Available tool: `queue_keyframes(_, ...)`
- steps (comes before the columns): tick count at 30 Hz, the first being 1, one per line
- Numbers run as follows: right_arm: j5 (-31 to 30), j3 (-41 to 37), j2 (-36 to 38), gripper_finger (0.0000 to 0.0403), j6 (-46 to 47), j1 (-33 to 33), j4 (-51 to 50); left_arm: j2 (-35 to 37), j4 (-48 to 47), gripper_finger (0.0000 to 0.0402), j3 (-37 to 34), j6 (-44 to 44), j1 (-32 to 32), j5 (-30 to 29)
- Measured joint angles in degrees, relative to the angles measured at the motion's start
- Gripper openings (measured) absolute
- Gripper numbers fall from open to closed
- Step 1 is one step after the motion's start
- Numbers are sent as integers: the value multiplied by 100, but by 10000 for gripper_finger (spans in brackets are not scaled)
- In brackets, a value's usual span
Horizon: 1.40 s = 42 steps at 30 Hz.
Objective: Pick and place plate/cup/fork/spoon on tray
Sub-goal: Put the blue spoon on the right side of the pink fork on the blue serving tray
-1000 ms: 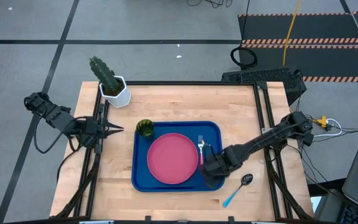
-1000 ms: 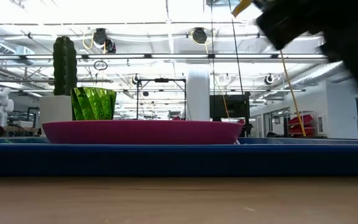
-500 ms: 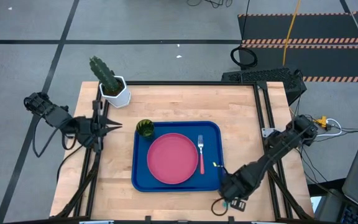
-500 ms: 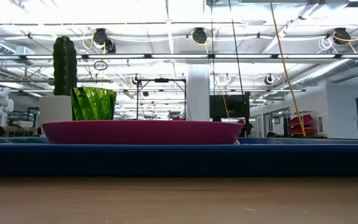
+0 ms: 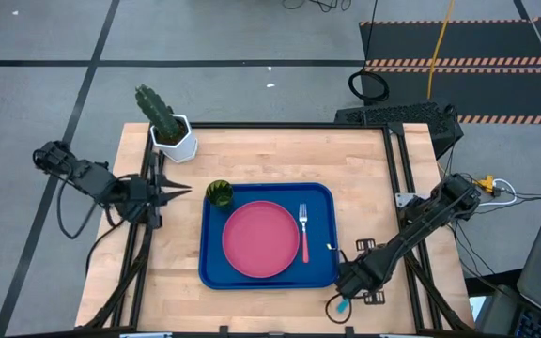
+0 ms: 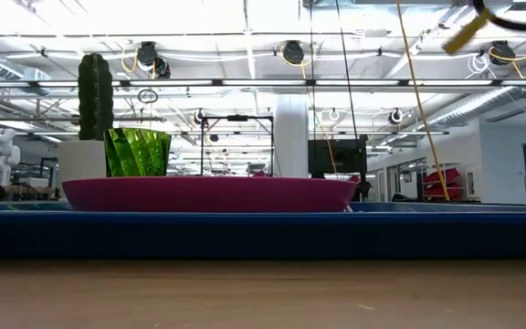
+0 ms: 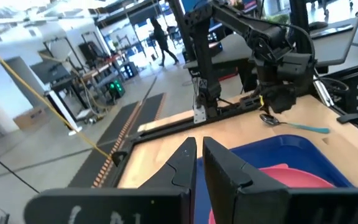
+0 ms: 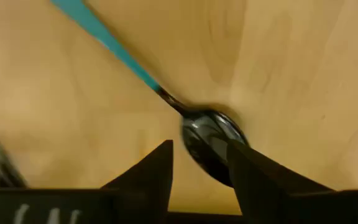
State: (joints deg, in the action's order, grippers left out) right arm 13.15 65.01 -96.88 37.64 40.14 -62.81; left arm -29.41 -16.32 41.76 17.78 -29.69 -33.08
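Observation:
The blue tray point(image 5: 216, 272) lies mid-table. On it rest the pink-red plate point(image 5: 259, 238), the fork point(image 5: 303, 230) with its pink handle, and the green cup point(image 5: 219, 193) at the far left corner. The spoon point(image 8: 213, 140) lies on the wood right of the tray, its blue handle point(image 5: 343, 305) pointing to the near edge. My right gripper point(image 8: 197, 146) is open and points down over the spoon's bowl, one finger on each side. My left gripper point(image 5: 172, 192) is shut and empty, left of the tray. My right gripper comes from above with one finger on each side of the spoon's dark bowl point(image 8: 197, 127), which lies flat on the table. One finger point(image 8: 253, 174) overlaps the bowl's edge in the wrist view. I cannot tell whether it touches.
A white hexagonal pot with a cactus point(image 5: 169, 131) stands at the table's far left corner. Black rails point(image 5: 397, 178) run along the table's left and right sides. Bare wood lies between the tray's right rim and the right rail, where the spoon is.
My right gripper has left the fork's handle on the tray. It has gone toward the table's near right corner and now stands over the spoon. The fork stays on the tray and the spoon has not moved.

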Motion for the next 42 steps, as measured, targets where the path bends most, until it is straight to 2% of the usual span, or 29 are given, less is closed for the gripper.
queue_keyframes(4,-119,-213,0,156,-598,0,44,-301,146,33,0,-183,56,1)
queue_keyframes(8,-317,-229,0,150,-941,0,146,-705,681,33,0,-189,124,-1)
queue_keyframes(19,-416,-229,0,120,-1092,217,939,-1551,1735,33,0,-86,388,-5)
queue_keyframes(26,-446,-229,0,118,-1092,455,1150,-1646,1956,33,0,-187,422,-6)
queue_keyframes(32,-895,-229,0,118,-1095,570,1137,-1650,1967,33,0,-251,422,-5)
queue_keyframes(42,-895,-230,0,118,-1227,573,1161,-1649,1961,33,0,-182,422,-7)
